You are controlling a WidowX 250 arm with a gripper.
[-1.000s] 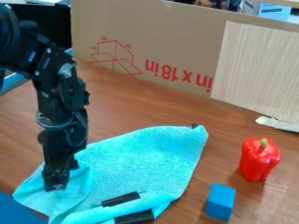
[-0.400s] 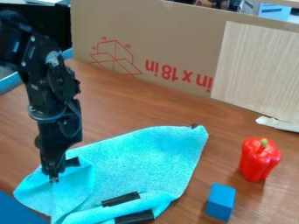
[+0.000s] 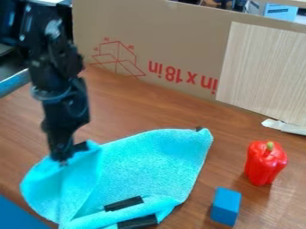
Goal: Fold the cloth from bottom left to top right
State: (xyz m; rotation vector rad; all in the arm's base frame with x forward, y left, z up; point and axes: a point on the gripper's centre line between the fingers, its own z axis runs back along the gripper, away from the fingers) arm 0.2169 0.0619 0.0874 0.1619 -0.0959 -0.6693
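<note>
The turquoise cloth [image 3: 149, 165] lies on the wooden table, its lower edge rolled over with dark strips on it. Its left part is lifted into a raised fold, held by the black gripper [image 3: 64, 160] at the left of the camera view. The gripper is shut on the cloth and hangs a little above the table. The cloth's far right corner lies flat, with a small dark tab beside it.
A red toy pepper [image 3: 265, 163] stands right of the cloth, with a blue block [image 3: 226, 206] nearer the front. Behind them a cardboard panel [image 3: 179, 49] spans the back. A blue surface [image 3: 18, 217] fills the lower left corner.
The gripper has moved up from the cloth's left part, pulling that part up with it. The right side of the cloth has stayed put.
</note>
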